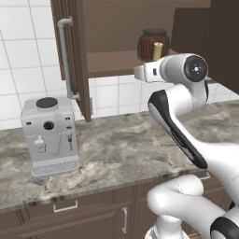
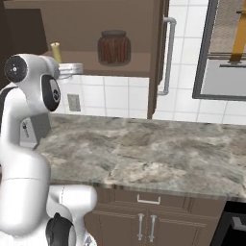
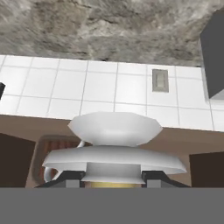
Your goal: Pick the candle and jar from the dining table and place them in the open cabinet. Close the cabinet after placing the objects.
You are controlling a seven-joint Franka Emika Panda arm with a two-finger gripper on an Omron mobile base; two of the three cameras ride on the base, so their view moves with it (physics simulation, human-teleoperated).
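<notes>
The cabinet stands open, its door [image 1: 77, 56] swung out to the left with a silver bar handle [image 1: 65, 56]. On its shelf [image 1: 112, 63] sits the reddish-brown ribbed jar [image 1: 153, 39] [image 2: 114, 48]. The yellow candle [image 1: 158, 50] [image 2: 56, 52] is up at shelf height, just in front of the jar and partly behind my wrist. In the rolled hand view my gripper [image 3: 111, 179] is shut on the candle, whose silvery holder base [image 3: 114, 127] spreads before the fingertips [image 3: 72, 177]. The jar [image 3: 48, 146] shows behind it. The dining table is out of view.
A marble counter [image 1: 121, 149] runs below the cabinet, with a white coffee machine [image 1: 49, 135] at its left. The cabinet's other door [image 2: 158, 57] and handle [image 2: 168, 53] stand to the right. A framed window [image 2: 226, 48] lies further right. A wall socket [image 2: 73, 102] sits under the shelf.
</notes>
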